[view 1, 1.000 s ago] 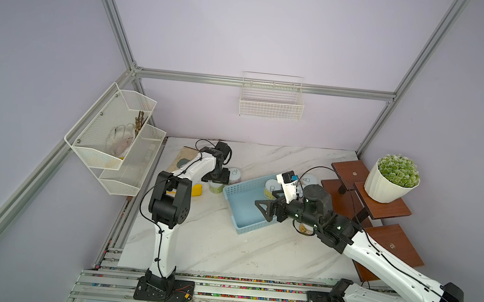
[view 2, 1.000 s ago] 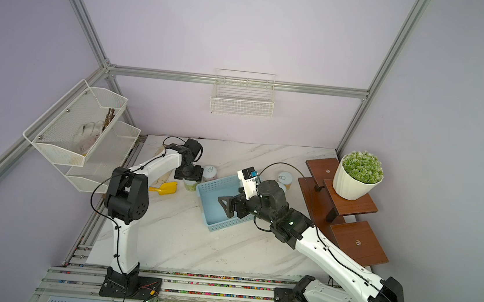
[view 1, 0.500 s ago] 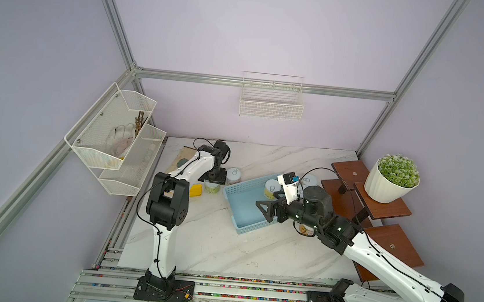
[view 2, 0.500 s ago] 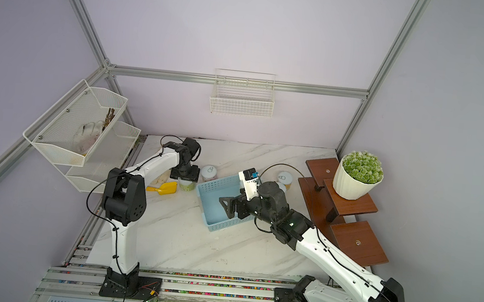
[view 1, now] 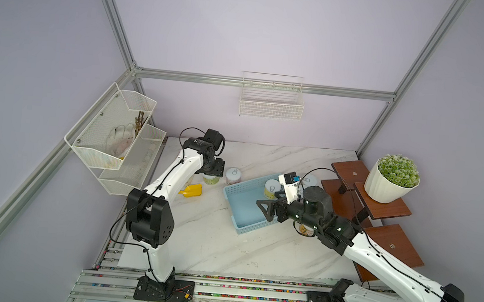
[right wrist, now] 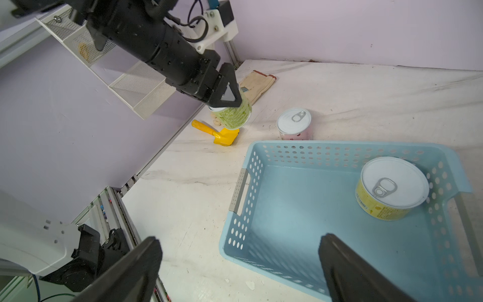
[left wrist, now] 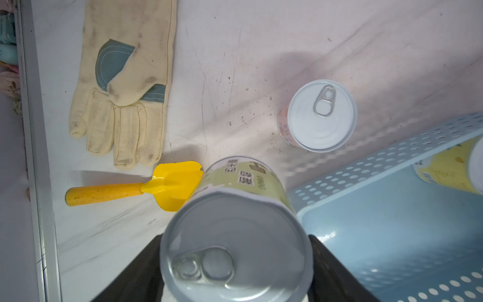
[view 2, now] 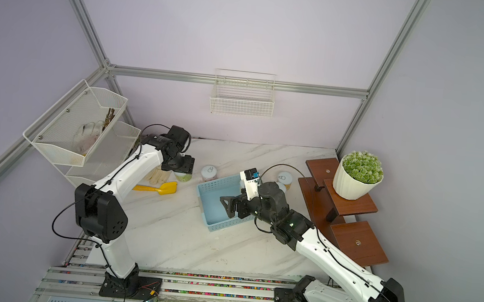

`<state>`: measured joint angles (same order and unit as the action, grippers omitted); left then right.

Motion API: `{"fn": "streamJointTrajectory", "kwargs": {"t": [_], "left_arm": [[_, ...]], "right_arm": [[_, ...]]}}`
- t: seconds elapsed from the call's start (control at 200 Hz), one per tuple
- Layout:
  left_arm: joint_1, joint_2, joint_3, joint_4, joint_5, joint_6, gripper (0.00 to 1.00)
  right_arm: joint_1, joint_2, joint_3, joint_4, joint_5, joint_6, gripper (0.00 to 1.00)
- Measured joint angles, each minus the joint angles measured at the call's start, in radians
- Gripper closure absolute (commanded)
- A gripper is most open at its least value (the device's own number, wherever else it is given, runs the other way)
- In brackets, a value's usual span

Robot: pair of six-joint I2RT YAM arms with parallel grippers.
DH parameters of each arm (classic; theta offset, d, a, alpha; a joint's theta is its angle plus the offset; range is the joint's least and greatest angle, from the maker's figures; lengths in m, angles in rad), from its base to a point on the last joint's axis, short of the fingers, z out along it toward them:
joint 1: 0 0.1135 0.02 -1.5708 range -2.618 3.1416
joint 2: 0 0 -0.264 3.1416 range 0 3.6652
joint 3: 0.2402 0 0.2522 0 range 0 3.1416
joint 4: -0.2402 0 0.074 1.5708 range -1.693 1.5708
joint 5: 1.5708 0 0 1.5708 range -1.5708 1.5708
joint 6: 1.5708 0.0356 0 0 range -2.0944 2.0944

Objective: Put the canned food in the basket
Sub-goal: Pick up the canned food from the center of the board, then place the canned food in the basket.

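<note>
Can (left wrist: 235, 230) in left end effector (left wrist: 235, 243), seemingly airborne

Robot lab cell — aluminium frame (view 1: 265, 84), lilac panels (view 1: 247, 22), 2 arms (view 1: 171, 176) on rail (view 1: 251, 290).

Six cans are showing: a green can (left wrist: 235, 243), a pink can (left wrist: 321, 115), a yellow can (right wrist: 392, 188), a fourth can (view 1: 310, 179), a half-hidden fifth can (view 1: 302, 230) and a barely visible sixth can (view 2: 281, 187). One blue basket (right wrist: 300, 154), one yellow trowel (left wrist: 167, 180), one glove (left wrist: 122, 104) and one potted plant (view 1: 392, 181) are sitting nearby. One wire wall basket (view 1: 270, 106) and one two-tier mesh rack (view 1: 114, 145) are hanging on the walls.
</note>
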<state>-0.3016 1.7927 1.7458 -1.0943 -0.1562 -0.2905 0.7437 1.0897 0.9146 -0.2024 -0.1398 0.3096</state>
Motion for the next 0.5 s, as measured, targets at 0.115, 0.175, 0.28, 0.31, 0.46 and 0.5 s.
{"fn": "streamJointTrajectory", "kwargs": {"t": [0.115,0.175,0.28,0.31,0.46,0.5], "left_arm": [[-0.053,-0.011,0.018,-0.024,0.016,0.004,0.25],[-0.096,-0.009,0.028,-0.03,0.024,0.004,0.26],[-0.171,0.005,0.066,-0.046,0.036,0.003,0.26],[-0.192,0.011,0.079,-0.047,0.042,0.003,0.26],[-0.266,0.07,0.148,-0.047,0.06,-0.001,0.26],[-0.282,0.094,0.168,-0.047,0.061,-0.003,0.26]], "right_arm": [[0.0,-0.007,-0.008,-0.001,0.041,0.006,0.0],[0.0,-0.014,-0.011,-0.007,0.064,0.012,0.0],[-0.008,-0.033,-0.016,-0.014,0.098,0.026,0.0],[-0.01,-0.038,-0.017,-0.017,0.102,0.027,0.0],[-0.072,-0.081,-0.052,-0.03,0.091,0.047,0.0],[-0.108,-0.096,-0.068,-0.03,0.077,0.053,0.0]]}}
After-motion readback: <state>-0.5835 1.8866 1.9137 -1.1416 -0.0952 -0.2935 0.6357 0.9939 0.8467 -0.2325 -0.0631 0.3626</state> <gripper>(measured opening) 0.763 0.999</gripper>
